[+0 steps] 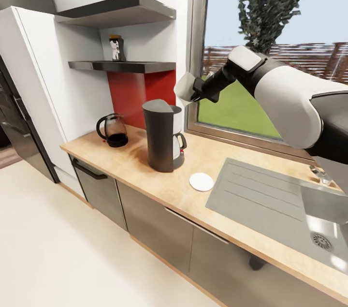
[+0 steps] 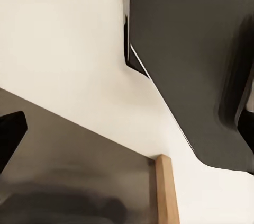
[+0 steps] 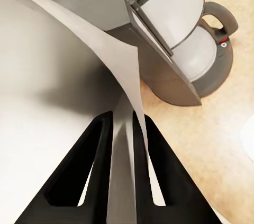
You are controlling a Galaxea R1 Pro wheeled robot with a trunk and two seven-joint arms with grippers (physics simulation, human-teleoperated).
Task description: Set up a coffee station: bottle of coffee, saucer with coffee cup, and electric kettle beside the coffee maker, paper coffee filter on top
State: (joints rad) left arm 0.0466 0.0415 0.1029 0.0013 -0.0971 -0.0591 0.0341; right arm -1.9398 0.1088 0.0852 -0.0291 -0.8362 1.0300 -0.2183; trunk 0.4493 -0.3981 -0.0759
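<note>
Paper coffee filter clamped in the right gripper jaws — held in air just above the coffee maker, at its 1 o'clock. Saucer on the tabletop at the maker's 4 o'clock, near. Electric kettle at its 9 o'clock. Bottle of coffee on the kitchen shelf. Left jaws — cannot tell.
</note>
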